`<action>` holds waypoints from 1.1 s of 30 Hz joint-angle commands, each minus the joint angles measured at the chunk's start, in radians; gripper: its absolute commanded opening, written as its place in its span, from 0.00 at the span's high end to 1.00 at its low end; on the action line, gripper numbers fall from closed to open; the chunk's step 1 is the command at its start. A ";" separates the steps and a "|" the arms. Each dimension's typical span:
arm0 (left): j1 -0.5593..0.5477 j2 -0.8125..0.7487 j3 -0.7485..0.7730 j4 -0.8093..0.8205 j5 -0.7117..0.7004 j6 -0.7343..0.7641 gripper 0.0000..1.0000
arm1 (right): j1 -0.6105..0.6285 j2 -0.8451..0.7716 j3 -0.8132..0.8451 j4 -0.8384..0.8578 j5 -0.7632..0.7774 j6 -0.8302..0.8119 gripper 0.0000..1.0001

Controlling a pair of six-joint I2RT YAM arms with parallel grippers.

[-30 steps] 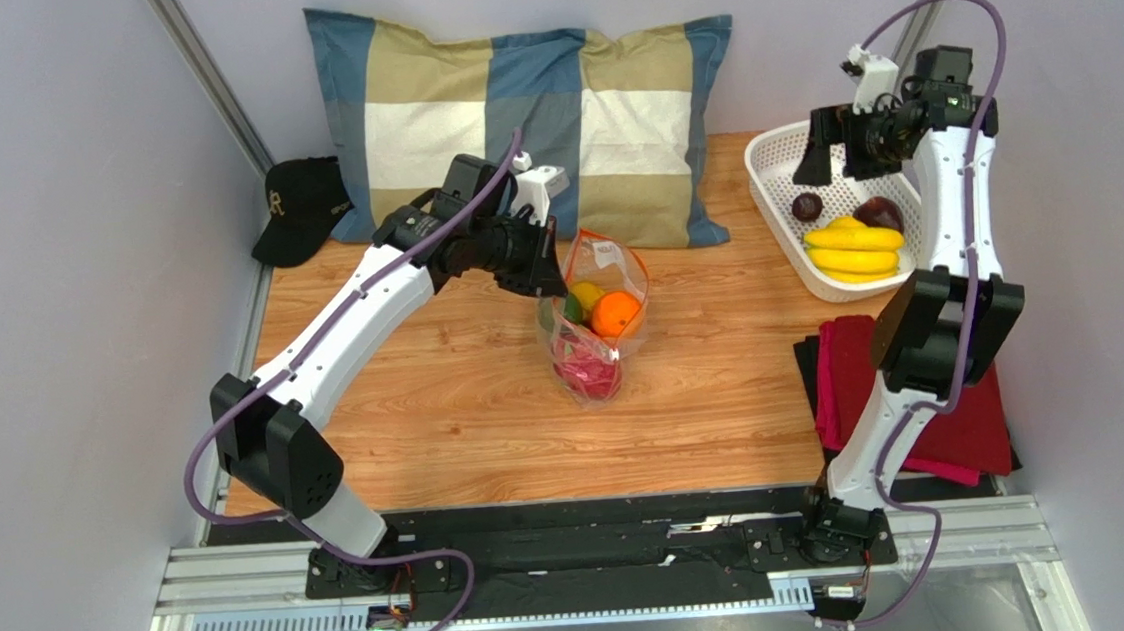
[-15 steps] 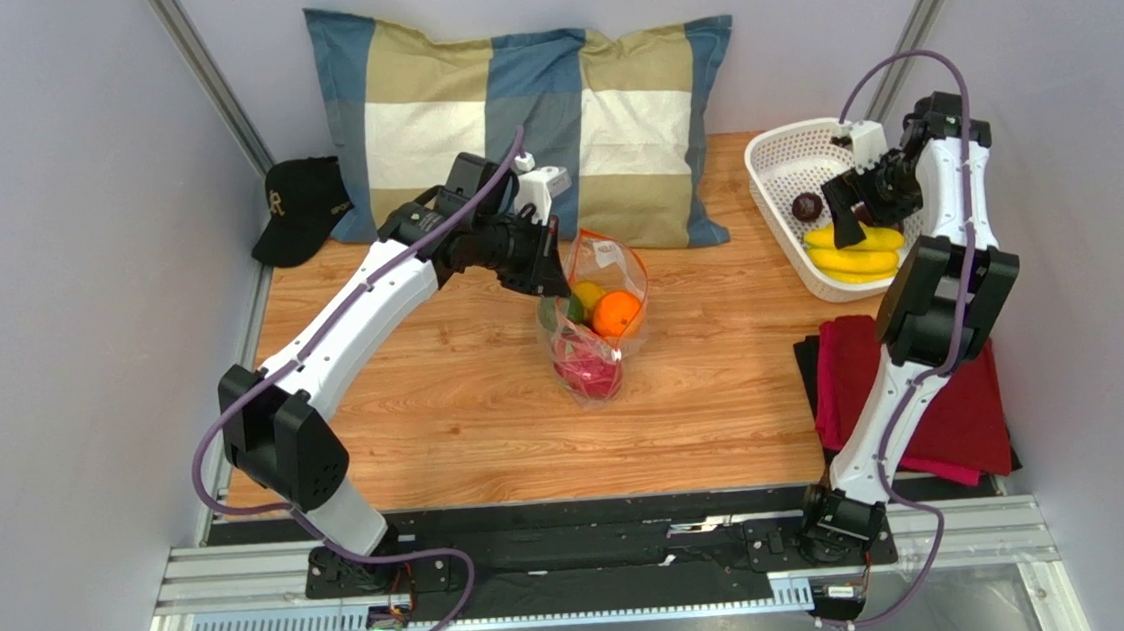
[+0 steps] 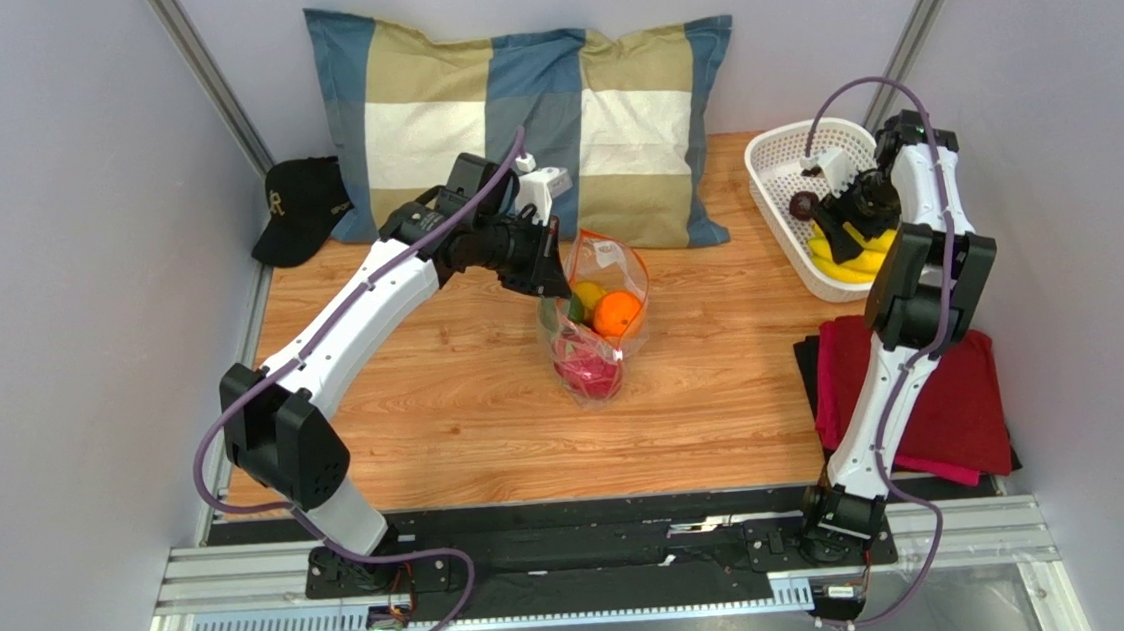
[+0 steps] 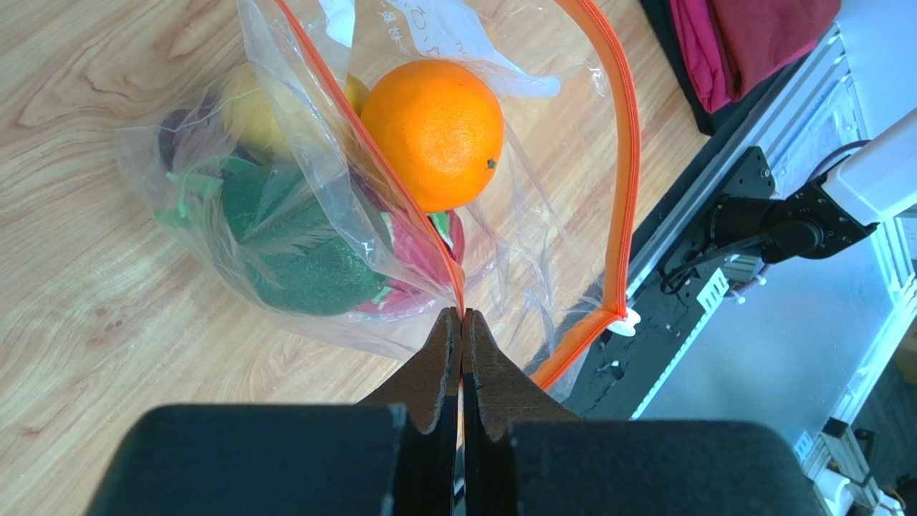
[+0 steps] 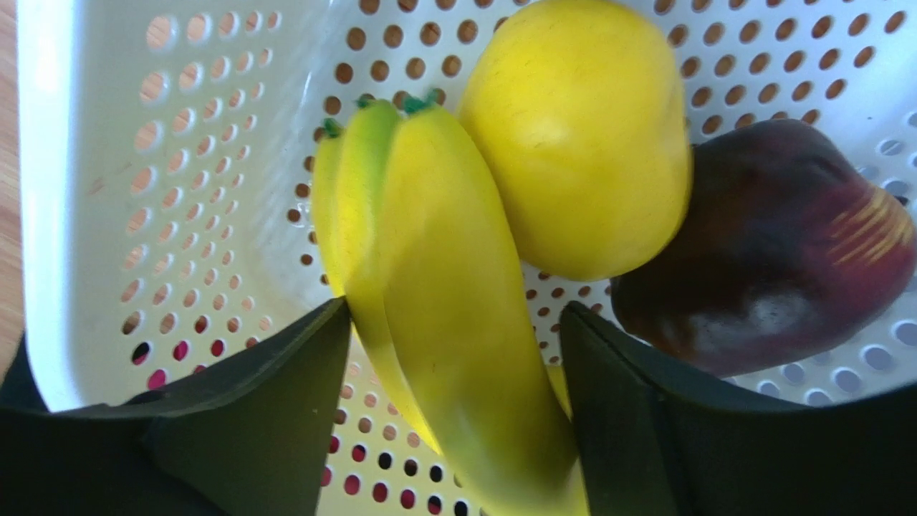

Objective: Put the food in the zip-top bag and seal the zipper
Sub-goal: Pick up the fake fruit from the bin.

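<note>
The clear zip-top bag (image 3: 599, 320) stands open mid-table with an orange (image 4: 433, 118), a magenta dragon fruit (image 3: 587, 362), a yellow piece (image 4: 253, 108) and a green piece (image 4: 301, 269) inside. My left gripper (image 4: 462, 314) is shut on the bag's orange-red zipper (image 4: 622, 161) at the near rim and holds the mouth up. In the white basket (image 5: 161, 161), my right gripper (image 5: 454, 312) stands open with one finger on each side of the yellow banana bunch (image 5: 452, 290). A yellow piece (image 5: 581, 140) and a dark purple piece (image 5: 775, 247) lie beside the bananas.
A blue and tan checked pillow (image 3: 522, 108) lies along the back wall. A black cap (image 3: 300, 201) sits at the back left. Folded red cloth (image 3: 952, 405) lies at the right, in front of the basket (image 3: 775, 164). Another dark fruit (image 3: 805, 206) is in the basket.
My right arm has come down into the basket and its jaws have narrowed around the banana bunch. The left gripper and the bag have not moved.
</note>
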 commanded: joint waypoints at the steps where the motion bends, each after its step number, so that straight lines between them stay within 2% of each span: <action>1: 0.000 0.004 0.032 0.003 0.010 0.009 1.00 | -0.001 0.010 0.046 -0.036 -0.015 -0.053 0.37; 2: 0.000 0.004 0.034 0.003 0.007 0.009 1.00 | -0.002 0.004 0.051 -0.036 -0.024 -0.041 0.47; 7: 0.000 0.000 0.032 0.000 0.007 0.014 1.00 | -0.013 -0.036 0.083 -0.001 -0.093 0.014 0.66; 10: 0.000 0.001 0.035 0.000 0.004 0.012 1.00 | -0.021 -0.064 0.092 0.028 -0.122 0.059 0.82; 11: 0.000 0.003 0.035 0.000 0.004 0.012 1.00 | -0.024 -0.070 0.104 0.039 -0.128 0.080 0.96; 12: 0.000 0.003 0.035 0.002 0.004 0.011 1.00 | -0.030 -0.076 0.114 0.042 -0.138 0.121 1.00; 17: 0.000 0.000 0.032 0.002 0.009 0.006 1.00 | -0.064 -0.096 0.215 0.016 -0.262 0.287 1.00; 21: 0.000 0.001 0.032 0.000 0.012 0.006 1.00 | -0.105 -0.142 0.224 0.008 -0.407 0.468 1.00; 24: 0.002 0.004 0.034 0.000 0.018 0.003 1.00 | -0.124 -0.180 0.200 0.011 -0.541 0.654 1.00; 26: 0.002 0.006 0.034 0.000 0.026 0.001 1.00 | -0.125 -0.222 0.174 0.031 -0.677 0.835 1.00; 28: 0.002 0.006 0.027 0.002 0.029 -0.005 1.00 | -0.118 -0.271 0.059 0.172 -0.822 1.014 1.00; 29: 0.002 0.007 0.026 0.003 0.030 -0.006 1.00 | -0.111 -0.298 -0.005 0.250 -0.861 1.224 1.00; 30: 0.005 0.007 0.026 0.003 0.033 -0.008 1.00 | -0.087 -0.373 -0.065 0.448 -0.894 1.348 1.00; 31: 0.005 0.009 0.024 0.006 0.035 -0.012 1.00 | -0.073 -0.412 -0.195 0.561 -0.909 1.451 1.00; 32: 0.006 0.007 0.021 0.009 0.041 -0.017 1.00 | -0.056 -0.459 -0.261 0.682 -0.905 1.680 1.00; 33: 0.011 0.007 0.021 0.011 0.046 -0.020 1.00 | -0.018 -0.537 -0.323 0.925 -0.889 1.788 1.00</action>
